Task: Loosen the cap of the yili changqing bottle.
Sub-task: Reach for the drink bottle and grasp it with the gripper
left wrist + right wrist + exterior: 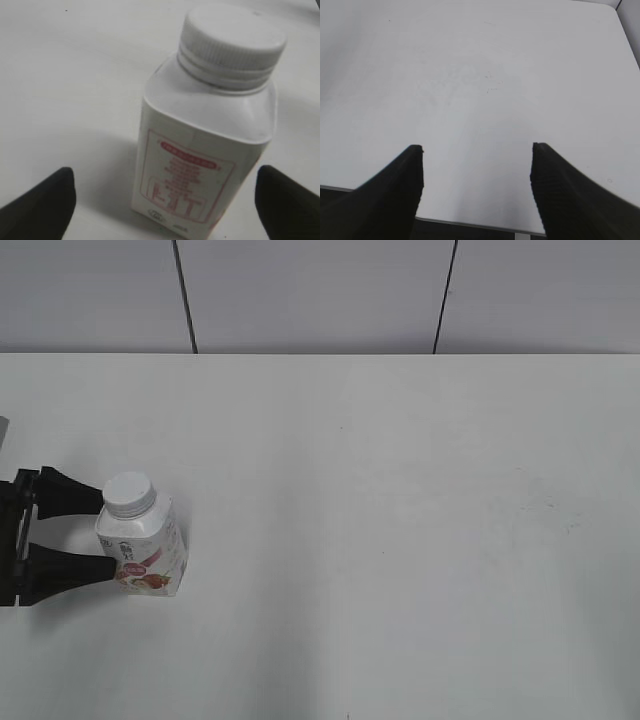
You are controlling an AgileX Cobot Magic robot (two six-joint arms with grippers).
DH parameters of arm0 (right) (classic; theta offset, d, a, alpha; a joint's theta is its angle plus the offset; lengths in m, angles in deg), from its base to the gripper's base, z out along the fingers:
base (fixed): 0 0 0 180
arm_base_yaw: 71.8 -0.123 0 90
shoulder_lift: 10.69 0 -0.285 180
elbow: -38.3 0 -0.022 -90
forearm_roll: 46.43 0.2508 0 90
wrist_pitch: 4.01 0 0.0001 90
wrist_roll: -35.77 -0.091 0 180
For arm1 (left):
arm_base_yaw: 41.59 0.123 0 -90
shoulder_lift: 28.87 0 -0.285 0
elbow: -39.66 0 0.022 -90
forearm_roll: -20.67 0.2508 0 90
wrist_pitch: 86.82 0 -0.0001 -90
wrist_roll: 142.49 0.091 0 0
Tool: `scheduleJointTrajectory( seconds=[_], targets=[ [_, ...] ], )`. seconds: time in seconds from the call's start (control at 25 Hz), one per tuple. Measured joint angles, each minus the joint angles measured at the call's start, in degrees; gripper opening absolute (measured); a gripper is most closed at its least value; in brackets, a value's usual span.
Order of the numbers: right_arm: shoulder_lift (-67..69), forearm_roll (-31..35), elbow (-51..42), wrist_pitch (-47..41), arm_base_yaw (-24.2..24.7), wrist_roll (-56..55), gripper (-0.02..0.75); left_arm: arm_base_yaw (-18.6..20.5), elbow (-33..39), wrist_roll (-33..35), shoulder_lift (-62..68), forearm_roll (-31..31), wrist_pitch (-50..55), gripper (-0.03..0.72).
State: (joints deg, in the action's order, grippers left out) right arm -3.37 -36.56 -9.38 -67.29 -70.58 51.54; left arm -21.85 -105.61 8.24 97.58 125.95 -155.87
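Note:
The yili changqing bottle (143, 545) stands upright on the white table at the left, white with a pink-red strawberry label low on its side. Its white ribbed cap (130, 494) sits on the neck. In the left wrist view the bottle (200, 165) and cap (231, 42) fill the middle. My left gripper (100, 530) is open, its two black fingers on either side of the bottle with gaps showing in the left wrist view (165, 200). My right gripper (476, 165) is open and empty over the table's near edge; it is out of the exterior view.
The white table (400, 540) stretches to the right of the bottle, with a grey panelled wall (320, 290) behind it. The right wrist view shows the table's front edge (470, 222) below the fingers.

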Motion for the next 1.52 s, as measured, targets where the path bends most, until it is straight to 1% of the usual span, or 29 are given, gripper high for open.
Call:
scheduleJointTrajectory(
  seconds=[0.48, 0.76, 1.0, 1.24, 1.44, 1.52],
  targets=[
    [0.00, 0.00, 0.00, 0.00, 0.00, 0.00, 0.532, -6.34, -3.45, 0.53, 3.81, -0.05, 0.02, 0.657],
    [0.00, 0.00, 0.00, 0.00, 0.00, 0.00, 0.532, -7.47, -3.66, 0.90, 3.86, -0.05, 0.02, 0.638],
    [0.00, 0.00, 0.00, 0.00, 0.00, 0.00, 0.532, -7.65, -4.24, 1.09, 5.52, -0.05, -0.03, 0.577],
    [0.00, 0.00, 0.00, 0.00, 0.00, 0.00, 0.532, -7.65, -4.25, 1.26, 5.64, -0.05, 0.03, 0.547],
    [0.00, 0.00, 0.00, 0.00, 0.00, 0.00, 0.532, -7.82, -4.25, 1.29, 5.64, 0.32, -0.17, 0.463],
    [0.00, 0.00, 0.00, 0.00, 0.00, 0.00, 0.532, -7.82, -4.25, 1.43, 5.64, 0.26, -0.10, 0.442]
  ],
)
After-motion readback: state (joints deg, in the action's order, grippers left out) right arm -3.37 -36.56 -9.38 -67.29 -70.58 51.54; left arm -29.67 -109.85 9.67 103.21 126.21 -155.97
